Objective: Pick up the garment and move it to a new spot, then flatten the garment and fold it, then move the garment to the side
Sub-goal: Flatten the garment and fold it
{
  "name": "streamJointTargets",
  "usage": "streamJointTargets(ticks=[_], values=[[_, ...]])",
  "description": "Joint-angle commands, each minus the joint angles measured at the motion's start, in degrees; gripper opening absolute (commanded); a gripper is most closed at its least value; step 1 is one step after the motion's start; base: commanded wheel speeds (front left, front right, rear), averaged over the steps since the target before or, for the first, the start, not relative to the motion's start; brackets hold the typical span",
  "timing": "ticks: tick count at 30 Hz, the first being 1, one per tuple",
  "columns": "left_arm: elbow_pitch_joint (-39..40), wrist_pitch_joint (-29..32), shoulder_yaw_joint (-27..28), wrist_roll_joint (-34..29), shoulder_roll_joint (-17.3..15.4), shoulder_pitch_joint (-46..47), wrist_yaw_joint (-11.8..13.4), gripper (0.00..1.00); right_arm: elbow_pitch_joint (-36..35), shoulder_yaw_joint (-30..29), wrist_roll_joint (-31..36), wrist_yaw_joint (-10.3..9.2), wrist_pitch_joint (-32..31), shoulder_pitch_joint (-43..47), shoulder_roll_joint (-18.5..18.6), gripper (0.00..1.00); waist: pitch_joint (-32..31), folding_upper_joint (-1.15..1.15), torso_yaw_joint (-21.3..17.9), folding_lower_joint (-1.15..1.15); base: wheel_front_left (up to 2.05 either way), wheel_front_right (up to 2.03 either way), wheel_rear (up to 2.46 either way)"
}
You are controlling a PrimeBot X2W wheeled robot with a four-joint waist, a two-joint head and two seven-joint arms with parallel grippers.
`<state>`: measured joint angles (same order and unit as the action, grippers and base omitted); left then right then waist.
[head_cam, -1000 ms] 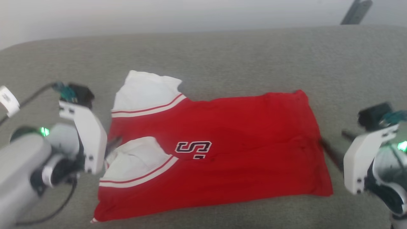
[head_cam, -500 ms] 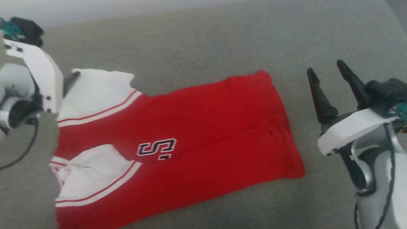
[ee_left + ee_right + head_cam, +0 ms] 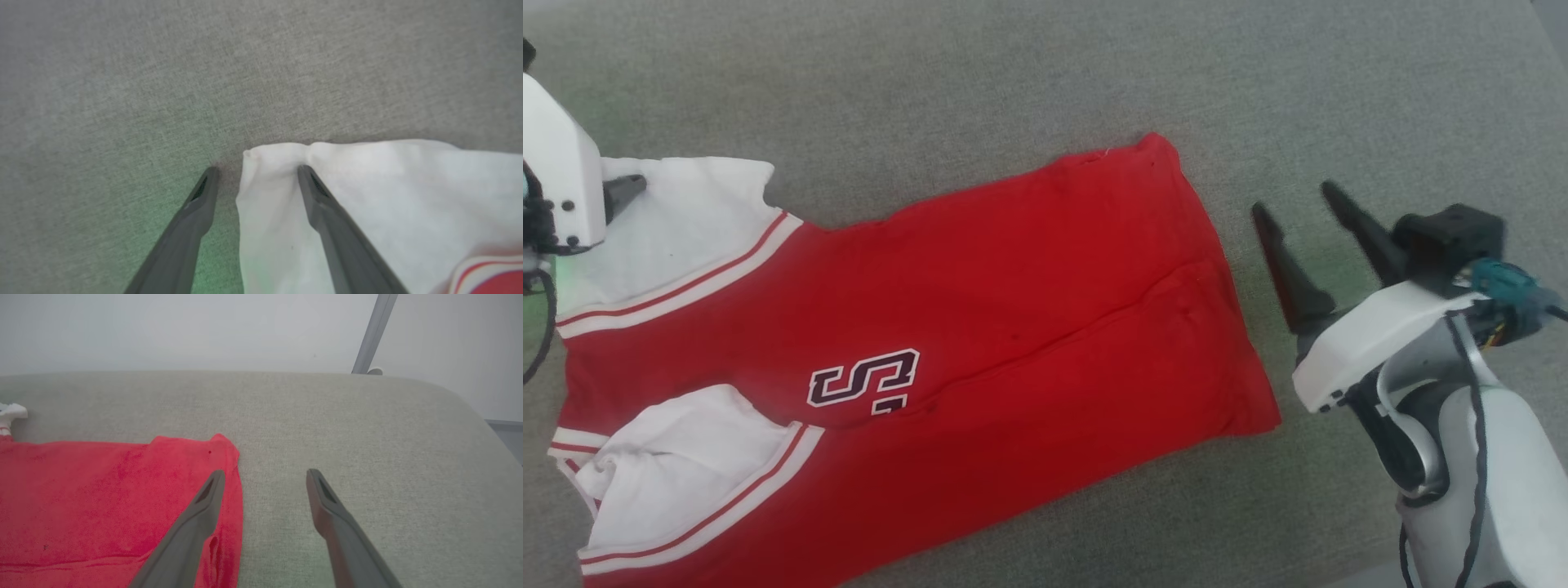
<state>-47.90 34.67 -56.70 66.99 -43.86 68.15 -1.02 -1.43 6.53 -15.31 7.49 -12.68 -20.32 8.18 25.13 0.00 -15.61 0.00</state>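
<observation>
The garment [image 3: 1029, 286], a red jersey with white striped-trim sleeves and dark lettering, lies folded lengthwise on the grey cushion [image 3: 1013, 73]. At its far left sleeve sits my left gripper [image 3: 627, 188], open. In the left wrist view the left gripper [image 3: 257, 170] straddles the white sleeve corner [image 3: 388, 196], one finger on the cloth and one on the cushion. My right gripper [image 3: 1298, 208] stands open just right of the hem, holding nothing. In the right wrist view the right gripper [image 3: 265, 473] has one finger over the red hem edge [image 3: 102, 490] and the other over bare cushion.
The grey cushion's rounded back edge [image 3: 449, 392] meets a pale wall. A grey metal pole [image 3: 374, 330] rises behind it at the right. Open cushion stretches beyond the garment and to its right.
The head camera has tilted down and turned, shifting the whole picture. My right gripper has come off the hem, fingers now nearly level. My left gripper has moved to the far sleeve.
</observation>
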Motion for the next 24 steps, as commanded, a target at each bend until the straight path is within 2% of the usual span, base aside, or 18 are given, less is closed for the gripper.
streamJointTargets(ticks=[1,2,11,16,24], values=[[-1.9,1.8,-0.9,0.2,1.2,-1.6,0.1,0.33,0.1,0.8,-1.0,0.0,-1.1,-0.9,0.5,1.0,0.7,0.0,-0.2,0.0,0.0,0.0,0.0],[-2.8,2.5,-1.0,0.6,1.6,-1.7,0.1,0.0,0.3,1.1,-1.7,0.0,-2.1,-1.3,0.8,1.0,0.9,0.0,-0.2,0.0,0.0,0.0,0.0],[-6.1,3.4,-1.5,0.8,5.3,-0.2,-1.9,0.0,4.4,5.2,-6.4,0.0,-13.4,-9.8,4.6,1.0,1.8,0.0,1.5,0.0,0.0,0.0,0.0],[-7.4,2.5,-1.6,0.3,7.5,2.0,-2.9,0.0,11.0,9.0,-8.5,0.0,-19.2,-18.1,6.7,1.0,2.1,0.0,3.2,0.0,0.0,0.0,0.0],[-9.5,1.0,-1.8,-0.2,10.0,3.8,-4.1,0.0,23.4,16.5,-12.4,0.0,-28.5,-28.0,6.7,1.0,2.4,0.0,4.9,0.0,0.0,0.0,0.0]])
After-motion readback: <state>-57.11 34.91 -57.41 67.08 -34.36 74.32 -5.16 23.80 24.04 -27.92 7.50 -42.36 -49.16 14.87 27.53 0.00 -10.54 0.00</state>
